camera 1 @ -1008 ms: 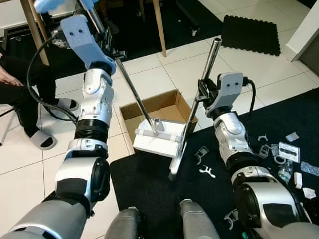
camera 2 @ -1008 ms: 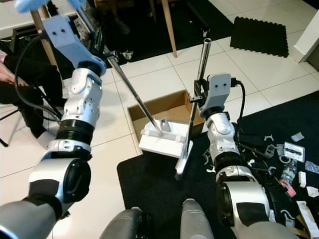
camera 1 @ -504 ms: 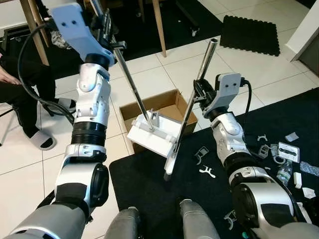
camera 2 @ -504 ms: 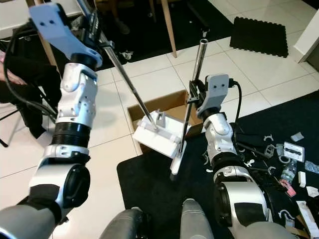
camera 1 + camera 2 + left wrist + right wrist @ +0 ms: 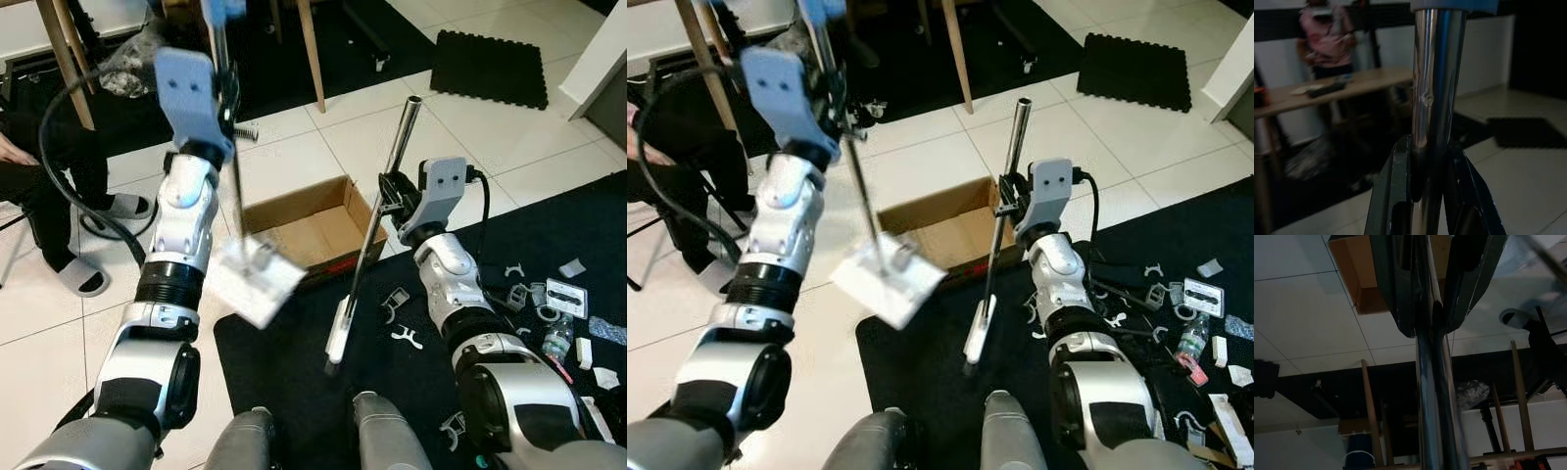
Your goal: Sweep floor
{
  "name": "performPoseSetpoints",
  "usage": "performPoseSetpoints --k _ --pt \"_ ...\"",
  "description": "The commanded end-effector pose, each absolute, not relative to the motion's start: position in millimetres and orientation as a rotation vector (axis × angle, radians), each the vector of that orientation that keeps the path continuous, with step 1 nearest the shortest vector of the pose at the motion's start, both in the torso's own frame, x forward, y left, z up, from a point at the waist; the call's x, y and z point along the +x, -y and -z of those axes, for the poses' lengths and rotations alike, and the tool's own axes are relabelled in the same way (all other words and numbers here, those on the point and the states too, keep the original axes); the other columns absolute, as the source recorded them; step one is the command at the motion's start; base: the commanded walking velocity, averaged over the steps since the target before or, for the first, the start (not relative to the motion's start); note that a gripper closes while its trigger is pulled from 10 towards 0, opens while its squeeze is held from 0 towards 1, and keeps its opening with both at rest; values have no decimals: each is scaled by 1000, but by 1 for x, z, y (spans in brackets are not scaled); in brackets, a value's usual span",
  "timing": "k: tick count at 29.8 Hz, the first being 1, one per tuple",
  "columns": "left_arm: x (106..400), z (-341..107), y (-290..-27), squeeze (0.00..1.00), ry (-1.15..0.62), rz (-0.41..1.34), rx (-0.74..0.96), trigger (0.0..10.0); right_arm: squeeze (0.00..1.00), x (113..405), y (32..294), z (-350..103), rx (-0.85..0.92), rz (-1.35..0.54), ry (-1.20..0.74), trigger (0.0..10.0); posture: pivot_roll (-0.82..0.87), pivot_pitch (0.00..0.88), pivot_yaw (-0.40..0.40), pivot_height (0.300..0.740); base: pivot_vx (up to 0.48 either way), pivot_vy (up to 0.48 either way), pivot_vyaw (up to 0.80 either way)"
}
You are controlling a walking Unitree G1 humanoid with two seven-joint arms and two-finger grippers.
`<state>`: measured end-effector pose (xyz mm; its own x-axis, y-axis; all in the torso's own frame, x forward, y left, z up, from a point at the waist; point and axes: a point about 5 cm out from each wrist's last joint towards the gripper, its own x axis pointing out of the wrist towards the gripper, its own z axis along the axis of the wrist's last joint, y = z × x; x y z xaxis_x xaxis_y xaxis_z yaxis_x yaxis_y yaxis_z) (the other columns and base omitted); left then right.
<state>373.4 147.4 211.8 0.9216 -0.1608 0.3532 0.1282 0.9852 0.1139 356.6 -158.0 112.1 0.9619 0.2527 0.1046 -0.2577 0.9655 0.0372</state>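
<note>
White plastic scraps lie scattered on the black mat at four o'clock, so sweeping is barely begun. Left gripper fingers pinch the dustpan pole; right gripper fingers pinch the broom beside the cardboard box.

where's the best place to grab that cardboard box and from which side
Take the cardboard box by its near long wall, coming from above with one finger inside. It lies open-topped on the floor, so the thin upright rim is exposed. That wall sits closest to the robot, between the dustpan and the broom.
</note>
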Motion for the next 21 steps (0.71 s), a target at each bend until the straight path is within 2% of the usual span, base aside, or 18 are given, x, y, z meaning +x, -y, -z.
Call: performPoseSetpoints --k 1,9,21 --pt "372 -222 -152 0 435 130 92 10000 0 358 156 -119 57 -268 141 10000 7 101 36 740 0 0 0" --pt "376 -212 -165 0 391 53 70 10000 0 359 139 -133 70 -360 208 10000 6 101 35 740 0 0 0" --pt "379 -211 -167 0 388 22 16 10000 0 362 138 -141 66 -374 230 10000 3 92 28 740 0 0 0"
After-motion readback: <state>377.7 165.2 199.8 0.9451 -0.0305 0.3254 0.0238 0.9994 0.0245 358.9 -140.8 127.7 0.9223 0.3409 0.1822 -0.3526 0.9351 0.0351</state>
